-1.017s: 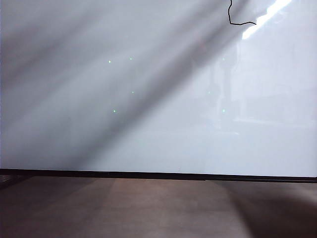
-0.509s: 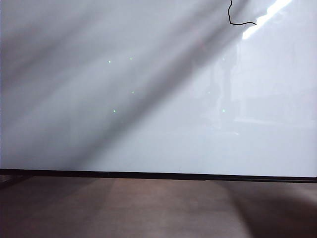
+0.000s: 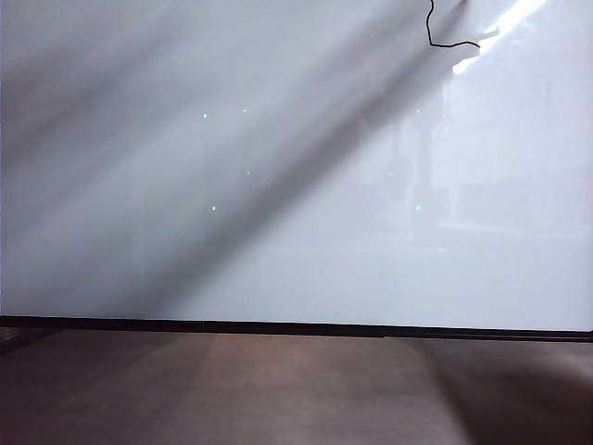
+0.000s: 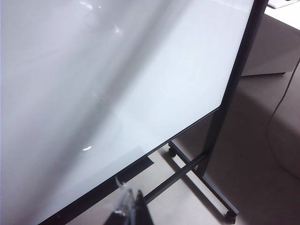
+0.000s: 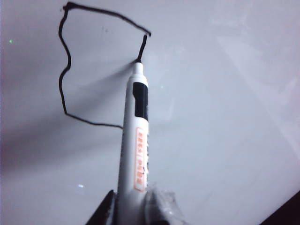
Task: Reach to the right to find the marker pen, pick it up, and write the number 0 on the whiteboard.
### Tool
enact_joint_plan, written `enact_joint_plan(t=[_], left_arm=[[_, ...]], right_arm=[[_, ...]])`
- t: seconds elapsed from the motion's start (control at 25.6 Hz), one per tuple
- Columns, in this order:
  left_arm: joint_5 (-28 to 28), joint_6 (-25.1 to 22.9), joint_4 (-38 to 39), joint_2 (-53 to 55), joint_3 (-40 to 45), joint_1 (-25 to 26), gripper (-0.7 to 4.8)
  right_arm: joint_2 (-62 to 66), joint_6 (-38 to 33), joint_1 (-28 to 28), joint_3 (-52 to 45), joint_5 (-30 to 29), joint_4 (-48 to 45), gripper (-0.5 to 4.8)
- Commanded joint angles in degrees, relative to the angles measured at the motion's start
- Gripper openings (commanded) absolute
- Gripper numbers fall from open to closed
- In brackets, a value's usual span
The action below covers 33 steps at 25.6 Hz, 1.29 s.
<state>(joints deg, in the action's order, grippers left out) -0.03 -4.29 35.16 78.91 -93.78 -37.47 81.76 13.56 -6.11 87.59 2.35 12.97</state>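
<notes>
Presently one marker pen (image 5: 135, 154) marks one whiteboard (image 5: 225, 117).

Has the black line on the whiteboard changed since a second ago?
Cannot tell; in the exterior view the number 0 looks the same against the whiteboard top edge.

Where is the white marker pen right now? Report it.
The white marker pen is in the right pincer, shown in the right wrist view, its tip against the glossy white whiteboard at the unfinished black outline.

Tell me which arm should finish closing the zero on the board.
Right: its pincer grips the white marker pen, tip at the unfinished thin black outline. The left pincer holds nothing near the glossy white whiteboard's lower edge.
</notes>
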Motion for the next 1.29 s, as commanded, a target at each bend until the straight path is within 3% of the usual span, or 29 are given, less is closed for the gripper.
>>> enact_joint_plan(t=[0.04,1.1,1.29], left_arm=[[0.22,-0.2,-0.39,-0.2,-0.35,0.07,-0.05],[0.22,-0.2,1.2,-0.2,-0.35,0.07,-0.05],[0.22,-0.17,-0.52,-1.66,-0.37,0.07,-0.06]], right_arm=[[0.85,-0.11,0.02,0.17,0.72,2.34,-0.05],[2.51,-1.57,0.0,0.17,1.95,8.59,-0.05],[-5.68,-1.68,-0.61,0.2,1.6,8.83,-0.05]])
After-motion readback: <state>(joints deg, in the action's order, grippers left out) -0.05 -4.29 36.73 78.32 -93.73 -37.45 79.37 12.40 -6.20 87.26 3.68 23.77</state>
